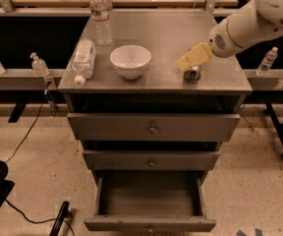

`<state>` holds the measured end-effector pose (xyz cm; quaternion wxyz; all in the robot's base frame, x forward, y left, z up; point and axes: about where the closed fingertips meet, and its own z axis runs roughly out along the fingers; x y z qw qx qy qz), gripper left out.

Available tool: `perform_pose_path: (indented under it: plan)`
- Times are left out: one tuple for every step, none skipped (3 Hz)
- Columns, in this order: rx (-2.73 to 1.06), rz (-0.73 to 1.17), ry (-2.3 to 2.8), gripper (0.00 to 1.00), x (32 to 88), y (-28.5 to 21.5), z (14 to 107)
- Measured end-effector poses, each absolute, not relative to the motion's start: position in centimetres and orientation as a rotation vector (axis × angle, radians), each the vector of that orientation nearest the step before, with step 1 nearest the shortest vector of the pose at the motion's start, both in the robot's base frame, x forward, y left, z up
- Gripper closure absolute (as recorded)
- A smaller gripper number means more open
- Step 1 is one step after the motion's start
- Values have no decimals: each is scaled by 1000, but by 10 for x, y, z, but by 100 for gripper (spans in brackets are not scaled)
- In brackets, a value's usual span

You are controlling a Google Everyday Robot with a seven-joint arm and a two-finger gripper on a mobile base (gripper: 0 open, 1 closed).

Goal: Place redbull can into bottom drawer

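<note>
The redbull can [192, 74] lies on its side near the right front of the cabinet top [161, 33], its dark round end facing the camera. My gripper [186, 61] reaches in from the upper right on a white arm [249, 18] and hangs directly over the can, covering most of its body. The bottom drawer [150, 200] is pulled open at the foot of the cabinet and its inside looks empty.
A white bowl [130, 61] sits mid-top. One water bottle [82, 59] lies at the left front, another [101, 16] stands at the back left. The two upper drawers [153, 128] are shut. Small bottles [269, 60] stand on side shelves. A cable [23, 136] runs over the floor at left.
</note>
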<state>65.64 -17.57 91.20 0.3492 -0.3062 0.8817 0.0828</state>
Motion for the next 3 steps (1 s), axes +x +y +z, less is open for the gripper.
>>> perform_pose_path:
  plan:
    - [-629, 182, 2372, 0, 689, -184, 883]
    - [-534, 153, 2429, 0, 711, -190, 860]
    - [-496, 123, 2466, 17, 729, -192, 840]
